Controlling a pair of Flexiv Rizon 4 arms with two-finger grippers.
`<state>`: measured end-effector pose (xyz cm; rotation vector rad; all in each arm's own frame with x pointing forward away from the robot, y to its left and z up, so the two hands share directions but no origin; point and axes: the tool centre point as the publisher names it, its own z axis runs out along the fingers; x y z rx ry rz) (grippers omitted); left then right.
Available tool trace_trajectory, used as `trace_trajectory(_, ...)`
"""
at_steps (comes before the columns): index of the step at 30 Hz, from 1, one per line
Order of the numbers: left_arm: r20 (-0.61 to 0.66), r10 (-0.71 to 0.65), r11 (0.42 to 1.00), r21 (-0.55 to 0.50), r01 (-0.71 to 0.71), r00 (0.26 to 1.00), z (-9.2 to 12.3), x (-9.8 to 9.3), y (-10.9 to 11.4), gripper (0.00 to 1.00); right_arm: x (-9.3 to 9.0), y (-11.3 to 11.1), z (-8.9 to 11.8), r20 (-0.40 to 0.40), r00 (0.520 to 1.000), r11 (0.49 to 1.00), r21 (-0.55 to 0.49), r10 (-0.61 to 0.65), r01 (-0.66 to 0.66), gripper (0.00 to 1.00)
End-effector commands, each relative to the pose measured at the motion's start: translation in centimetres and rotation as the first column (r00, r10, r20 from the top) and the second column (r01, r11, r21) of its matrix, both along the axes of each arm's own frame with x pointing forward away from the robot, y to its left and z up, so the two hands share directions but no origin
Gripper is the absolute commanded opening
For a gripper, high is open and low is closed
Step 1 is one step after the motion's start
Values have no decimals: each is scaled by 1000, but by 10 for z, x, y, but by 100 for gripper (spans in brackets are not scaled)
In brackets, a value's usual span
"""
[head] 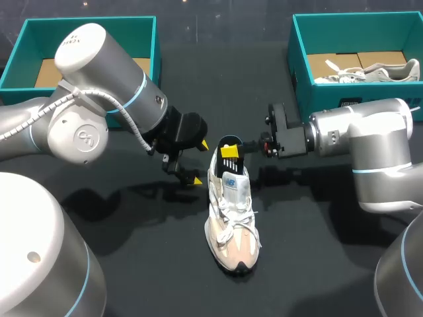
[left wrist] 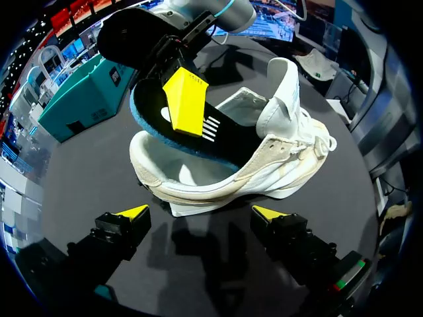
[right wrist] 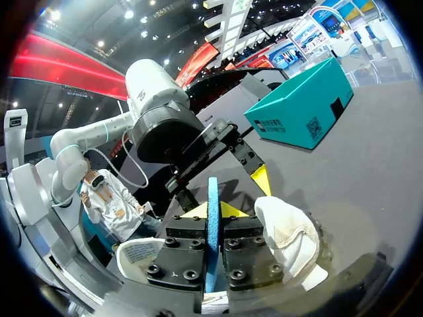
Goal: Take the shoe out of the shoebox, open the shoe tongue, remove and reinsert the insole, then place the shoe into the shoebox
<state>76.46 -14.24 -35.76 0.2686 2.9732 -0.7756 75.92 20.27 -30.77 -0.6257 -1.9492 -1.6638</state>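
Observation:
A white and beige sneaker (head: pixel 231 211) lies in the middle of the black table, toe toward the front. Its black insole (head: pixel 229 160), blue underneath, sticks up out of the heel opening. My right gripper (head: pixel 232 152) is shut on the insole's heel end; in the right wrist view the blue edge (right wrist: pixel 213 224) stands pinched between the pads of the right gripper (right wrist: pixel 213 210). My left gripper (head: pixel 199 162) is open just left of the heel, touching nothing. In the left wrist view the shoe (left wrist: pixel 264 158) and the insole (left wrist: pixel 225 135) lie ahead of the left gripper (left wrist: pixel 201 212).
A teal shoebox (head: pixel 155 46) stands at the back left. Another teal shoebox (head: pixel 297 66) at the back right holds a second sneaker (head: pixel 370 71). The black tabletop around the shoe is bare.

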Motion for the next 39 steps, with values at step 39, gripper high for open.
trace_trajectory(39, 0, -2, 1000, 1, 2, 1000, -1, 0, 0, 100, -1, 2, -12, -66, 998, 998, -65, -3, -1, 0)
